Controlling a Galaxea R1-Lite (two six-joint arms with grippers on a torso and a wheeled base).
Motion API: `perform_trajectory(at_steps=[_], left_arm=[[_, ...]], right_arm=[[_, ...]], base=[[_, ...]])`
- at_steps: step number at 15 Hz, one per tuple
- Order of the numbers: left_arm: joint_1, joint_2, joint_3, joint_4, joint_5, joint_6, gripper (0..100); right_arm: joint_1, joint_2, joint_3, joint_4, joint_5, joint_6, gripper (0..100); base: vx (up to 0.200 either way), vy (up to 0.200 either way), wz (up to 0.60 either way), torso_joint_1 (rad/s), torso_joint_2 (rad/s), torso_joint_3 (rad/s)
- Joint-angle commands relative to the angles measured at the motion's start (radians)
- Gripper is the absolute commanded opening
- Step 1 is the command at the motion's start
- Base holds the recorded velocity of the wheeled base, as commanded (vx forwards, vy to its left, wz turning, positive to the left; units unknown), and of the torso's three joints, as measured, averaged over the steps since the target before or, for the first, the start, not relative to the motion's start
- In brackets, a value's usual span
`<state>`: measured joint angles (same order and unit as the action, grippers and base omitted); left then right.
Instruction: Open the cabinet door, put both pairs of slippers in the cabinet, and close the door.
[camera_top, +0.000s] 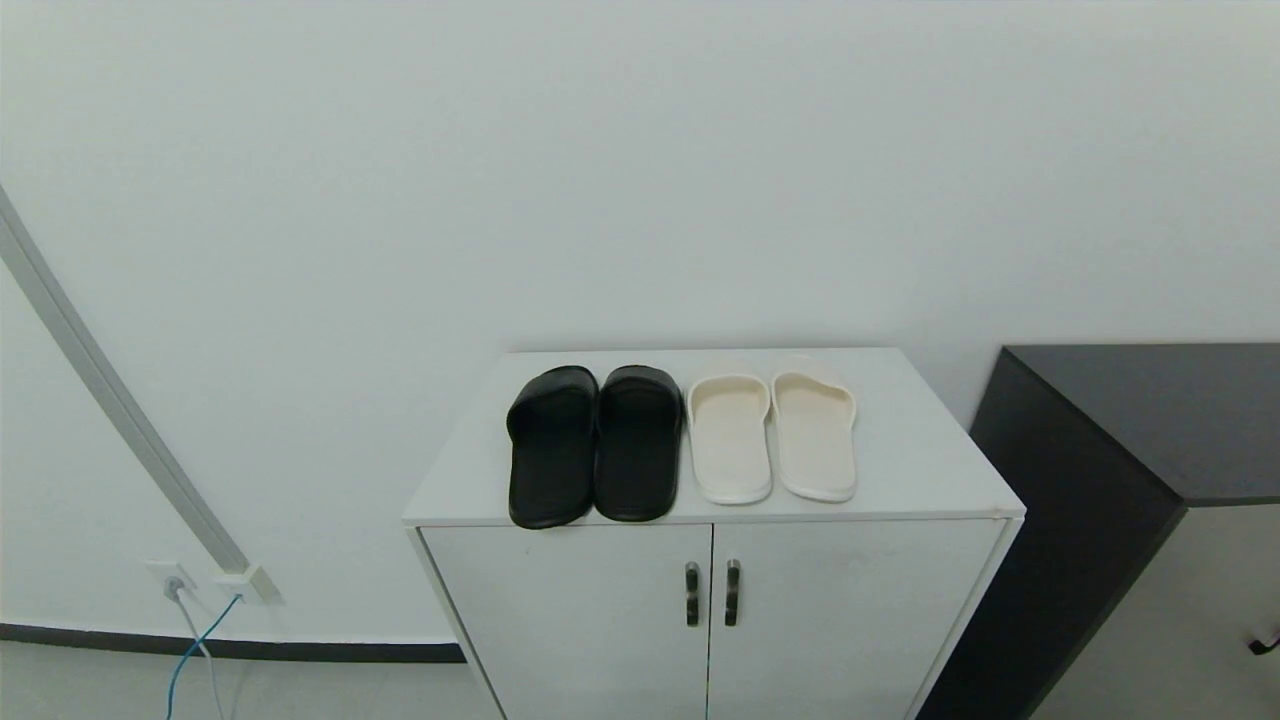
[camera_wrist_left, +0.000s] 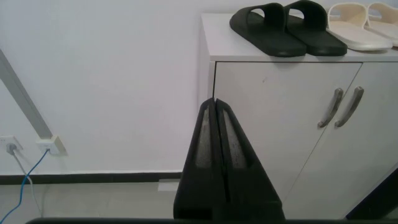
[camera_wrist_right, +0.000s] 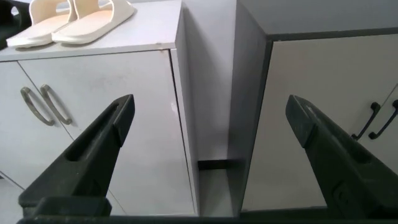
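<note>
- wall socket (camera_top: 170, 578) with a blue cable (camera_top: 195, 650) plugged in, low on the wall, well left of the cabinet (camera_top: 470, 600)
- left hand (camera_wrist_left: 215, 109): fingers pressed fully together, nothing held. it sits off the cabinet's left front corner, below the top edge, not touching
- black slippers (camera_top: 590, 450): side by side and touching, on the left half of the cabinet top (camera_top: 920, 450), heels at the front edge, left heel slightly over it
- cream slippers (camera_top: 745, 440): just right of the black pair, side by side, same orientation, heels a bit back from the edge
- left door (camera_top: 570, 620) and right door (camera_top: 850, 610) both closed, the two handles (camera_top: 692, 593) upright and close together at the centre seam
- right hand (camera_wrist_right: 210, 102): fingers spread wide, nothing held. it faces the gap between the white cabinet's right side and the dark cabinet (camera_top: 1100, 470), apart from both
- dark cabinet stands just right of the white one, against the wall
</note>
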<state>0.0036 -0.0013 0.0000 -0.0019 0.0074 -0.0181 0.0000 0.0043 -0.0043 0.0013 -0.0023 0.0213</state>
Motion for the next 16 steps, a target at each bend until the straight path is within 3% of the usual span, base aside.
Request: perform_trajectory(at_steps=[1,3,10,16], left_arm=[[-0.001,0.001,0.0,-0.001,0.0,0.0,0],[-0.001,0.001,0.0,0.0,0.0,0.0,0],[0.001,0.001,0.0,-0.001,0.0,0.0,0],[0.001,0.001,0.0,-0.001,0.0,0.001,0]], right_arm=[[0.0,0.025,-0.017,-0.003,0.002,0.002,100],[0.006,0.125,-0.131,0.002,0.007,0.032,100],[0.029,0.514,-0.211,-0.072,0.154,0.032,100],[0.178,0.866,-0.298,-0.256,0.14,0.048,100]], base=[[0.0,0.0,0.0,0.0,0.0,0.0],[0.0,0.0,0.0,0.0,0.0,0.0],[0.0,0.0,0.0,0.0,0.0,0.0],[0.0,0.0,0.0,0.0,0.0,0.0]])
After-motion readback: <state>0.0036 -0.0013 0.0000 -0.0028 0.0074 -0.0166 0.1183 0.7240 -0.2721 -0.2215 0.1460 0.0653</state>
